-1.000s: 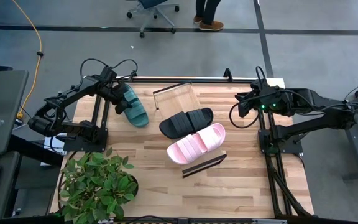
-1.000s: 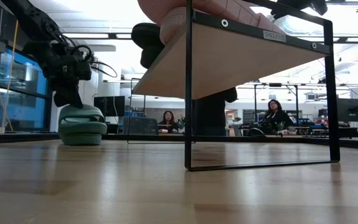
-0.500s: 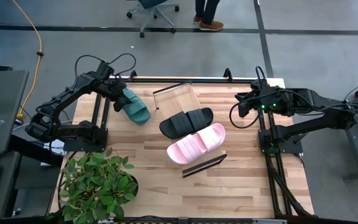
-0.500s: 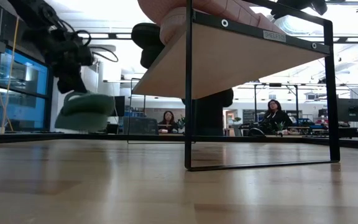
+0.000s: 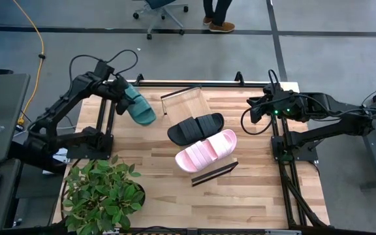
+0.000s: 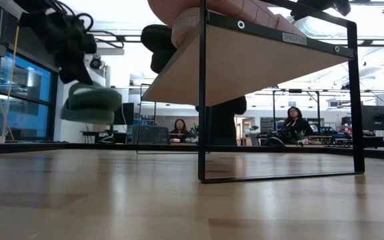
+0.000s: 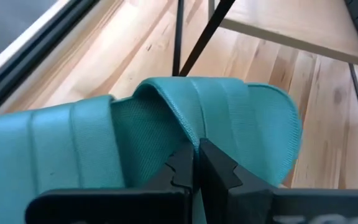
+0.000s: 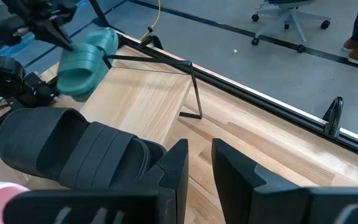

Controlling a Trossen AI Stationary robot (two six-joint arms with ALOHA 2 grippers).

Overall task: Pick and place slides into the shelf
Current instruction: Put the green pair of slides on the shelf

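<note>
Left gripper (image 5: 119,89) sits toward ten o'clock on the table (image 5: 253,196) in the high view, its fingers pinched together on the ribbed strap of the green slide (image 5: 138,105). The left wrist view shows the two dark fingertips (image 7: 182,167) meeting on a raised fold of that strap, with the teal sandal (image 7: 166,137) filling most of the picture. In the low view the green slide (image 6: 91,103) hangs clear of the tabletop beneath the gripper (image 6: 79,70), roughly level.

Toward the middle of the table stands the shelf (image 5: 187,102), a light-wood board with thin black end rails, running from about eleven o'clock to about five o'clock. On it lies the black slide (image 5: 195,128), and just beside that, on its five o'clock side, the pink slide (image 5: 205,150); the two appear to touch along their long edges. The bare end of the board lies at the eleven o'clock end, near the lifted green sandal but apart from it.

Right gripper (image 5: 254,109) waits at about two o'clock, at the table's edge, well apart from the sandals. Its own wrist view shows the fingers (image 8: 173,168) standing a little apart with nothing between them, the black slide (image 8: 73,152) in front of them and the green one (image 8: 86,59) farther off.

A potted plant (image 5: 103,192) occupies the seven o'clock corner. Beyond the table, seated people (image 6: 293,123) show in the room.
</note>
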